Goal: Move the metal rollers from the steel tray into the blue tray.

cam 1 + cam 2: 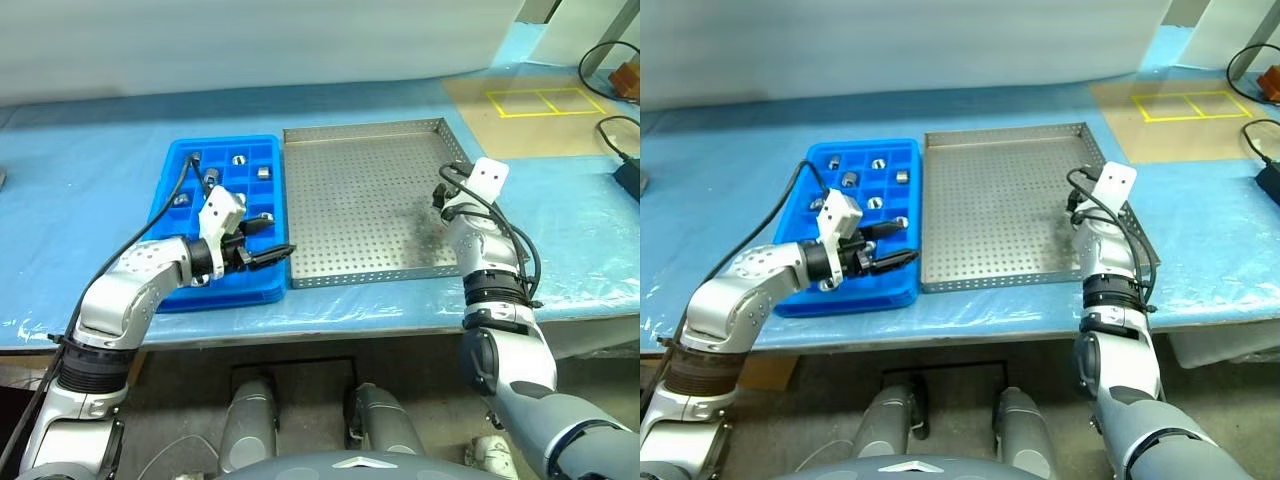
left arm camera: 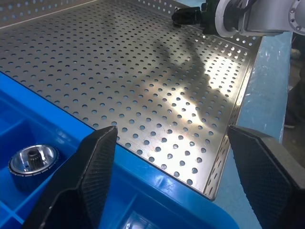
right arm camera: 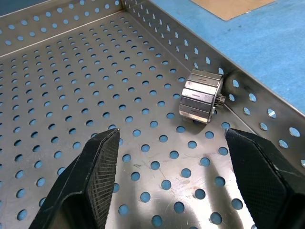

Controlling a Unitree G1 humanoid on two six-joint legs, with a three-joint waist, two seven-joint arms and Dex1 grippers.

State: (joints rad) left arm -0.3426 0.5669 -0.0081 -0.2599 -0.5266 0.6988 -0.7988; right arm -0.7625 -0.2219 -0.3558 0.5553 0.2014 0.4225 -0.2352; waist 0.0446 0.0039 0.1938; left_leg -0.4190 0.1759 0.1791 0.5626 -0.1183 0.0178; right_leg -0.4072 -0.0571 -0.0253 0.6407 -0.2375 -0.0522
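Rollers: several sit in blue tray [image 1: 178,215] compartments; one roller [image 3: 201,95] lies on the steel tray [image 1: 350,190] floor, touching or just beside its right rim.
Blue tray: touching the steel tray's left rim.
Left gripper [image 1: 272,252]: over the blue tray's near right corner, fingers spread wide, holding nothing.
Right gripper [image 3: 178,181]: inside the steel tray near its right rim, fingers wide apart, empty, roller just ahead.

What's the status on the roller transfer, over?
Left gripper open, empty, over blue tray. Right gripper open, facing last roller against steel tray wall. Nothing in the way.
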